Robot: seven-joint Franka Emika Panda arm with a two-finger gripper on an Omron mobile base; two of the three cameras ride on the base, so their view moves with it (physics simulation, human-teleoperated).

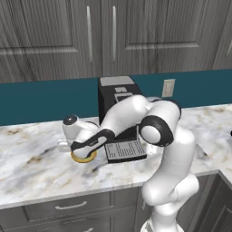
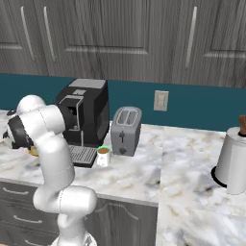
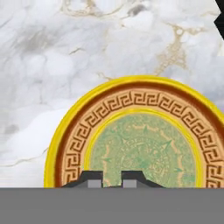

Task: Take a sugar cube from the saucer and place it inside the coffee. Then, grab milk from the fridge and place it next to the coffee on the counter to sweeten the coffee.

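Sugar step in hand. Left: gripper [image 3: 112, 178] low over the saucer [image 3: 83, 127] on the tabletop [image 1: 36, 158]; jaws nearly together, whether clamped on the sugar cube cannot be told. Right, beyond the coffee machine [image 2: 86, 113]: coffee [image 2: 103, 156]. Next, judged: carry rightward above the cup.

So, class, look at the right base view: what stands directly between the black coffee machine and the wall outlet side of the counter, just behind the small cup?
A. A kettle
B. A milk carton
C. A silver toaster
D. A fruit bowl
C: a silver toaster with two top slots stands right of the coffee machine, just behind the coffee.
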